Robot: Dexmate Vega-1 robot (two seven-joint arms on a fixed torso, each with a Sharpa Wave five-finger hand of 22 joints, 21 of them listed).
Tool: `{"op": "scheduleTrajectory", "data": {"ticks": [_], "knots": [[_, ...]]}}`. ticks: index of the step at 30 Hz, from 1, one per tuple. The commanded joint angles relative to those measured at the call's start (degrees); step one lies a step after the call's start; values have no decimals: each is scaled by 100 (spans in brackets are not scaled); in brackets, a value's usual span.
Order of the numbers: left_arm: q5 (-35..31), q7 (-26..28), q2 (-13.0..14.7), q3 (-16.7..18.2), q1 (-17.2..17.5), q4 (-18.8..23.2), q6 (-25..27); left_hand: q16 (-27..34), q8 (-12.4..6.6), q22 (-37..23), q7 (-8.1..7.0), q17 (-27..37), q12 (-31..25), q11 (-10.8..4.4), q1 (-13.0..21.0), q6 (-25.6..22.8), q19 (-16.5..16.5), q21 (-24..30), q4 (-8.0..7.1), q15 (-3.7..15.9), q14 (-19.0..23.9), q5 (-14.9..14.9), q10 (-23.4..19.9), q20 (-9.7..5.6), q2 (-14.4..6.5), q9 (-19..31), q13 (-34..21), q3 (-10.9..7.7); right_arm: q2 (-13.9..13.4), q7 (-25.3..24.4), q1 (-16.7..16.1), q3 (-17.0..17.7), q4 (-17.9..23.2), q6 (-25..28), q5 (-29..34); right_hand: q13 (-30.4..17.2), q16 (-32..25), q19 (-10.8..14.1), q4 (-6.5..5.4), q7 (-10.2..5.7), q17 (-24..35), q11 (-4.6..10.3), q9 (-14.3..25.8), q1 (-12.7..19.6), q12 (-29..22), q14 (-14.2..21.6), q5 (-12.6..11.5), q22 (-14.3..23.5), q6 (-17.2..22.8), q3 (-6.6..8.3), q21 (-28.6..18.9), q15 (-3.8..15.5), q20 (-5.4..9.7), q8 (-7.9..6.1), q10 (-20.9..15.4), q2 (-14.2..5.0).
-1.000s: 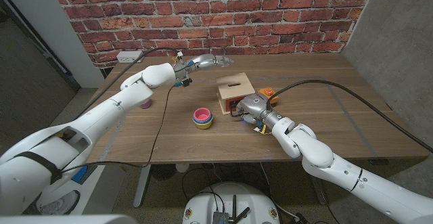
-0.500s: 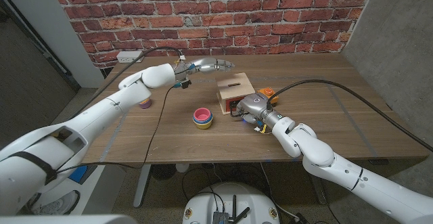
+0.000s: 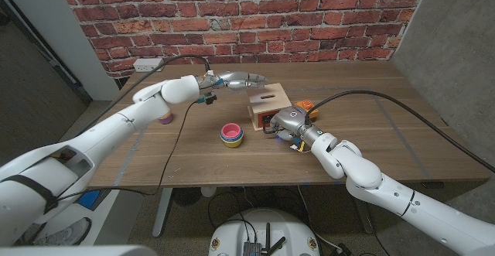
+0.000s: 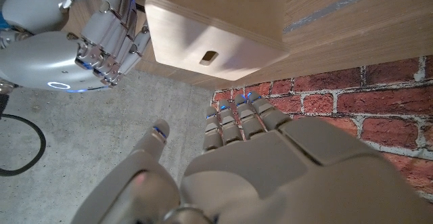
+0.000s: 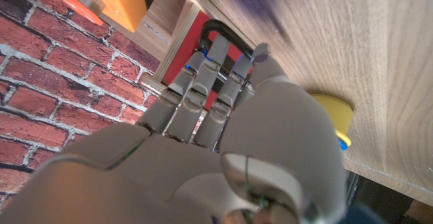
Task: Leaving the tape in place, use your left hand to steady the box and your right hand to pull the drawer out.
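Note:
The small wooden box (image 3: 268,101) with a slot in its top (image 4: 211,55) stands mid-table. Its red drawer front (image 5: 196,31) carries a black handle (image 5: 223,29). My right hand (image 3: 285,123) is at that front, its fingertips (image 5: 206,51) against the handle; whether they grip it is unclear. My left hand (image 3: 237,80) hovers just above and behind the box with fingers stretched out and apart, holding nothing and not touching the box (image 4: 267,149). The orange tape (image 3: 306,106) sits right beside the box on its far right side.
Stacked pink, yellow and blue cups (image 3: 231,134) stand left of the box. A purple object (image 3: 165,119) lies under my left forearm. Yellow wires hang at my right wrist. A brick wall backs the table (image 3: 387,132).
My left hand has come down and a little nearer to the box top. The right hand, box and tape have stayed put.

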State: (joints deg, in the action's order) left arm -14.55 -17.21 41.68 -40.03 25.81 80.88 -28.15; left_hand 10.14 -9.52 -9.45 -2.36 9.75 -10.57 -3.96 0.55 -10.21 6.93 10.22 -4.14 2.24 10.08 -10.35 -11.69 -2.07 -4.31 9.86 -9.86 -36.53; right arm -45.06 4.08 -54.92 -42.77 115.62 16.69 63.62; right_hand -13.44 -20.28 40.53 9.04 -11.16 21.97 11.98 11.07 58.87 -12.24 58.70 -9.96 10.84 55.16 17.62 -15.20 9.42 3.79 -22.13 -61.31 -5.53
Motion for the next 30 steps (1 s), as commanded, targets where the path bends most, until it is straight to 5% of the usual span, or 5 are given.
{"op": "scheduleTrajectory", "data": {"ticks": [1,30], "knots": [[-634,209,120,-33,9,70,-199,-30,-9,-29,-43,12,20,-18,-73,107,-87,-14,-111,331,-73,-28,90,-801,-457,12,-10,6,-6,3,0,9,-19,18,-80,-16,69,31,0,-24,55,3,25,-25,30,95,-31,22,64,-11,-48,431,731,-40,-61,-29],[-1200,219,398,35,94,374,-180,-54,-49,-27,50,-7,51,19,-85,395,-451,-13,-421,279,-416,-54,451,-988,-382,6,3,132,83,48,113,-97,-96,98,-60,-33,258,21,-6,-35,176,6,45,-124,52,160,-25,19,89,-33,-47,426,734,-40,-78,-48]]}}
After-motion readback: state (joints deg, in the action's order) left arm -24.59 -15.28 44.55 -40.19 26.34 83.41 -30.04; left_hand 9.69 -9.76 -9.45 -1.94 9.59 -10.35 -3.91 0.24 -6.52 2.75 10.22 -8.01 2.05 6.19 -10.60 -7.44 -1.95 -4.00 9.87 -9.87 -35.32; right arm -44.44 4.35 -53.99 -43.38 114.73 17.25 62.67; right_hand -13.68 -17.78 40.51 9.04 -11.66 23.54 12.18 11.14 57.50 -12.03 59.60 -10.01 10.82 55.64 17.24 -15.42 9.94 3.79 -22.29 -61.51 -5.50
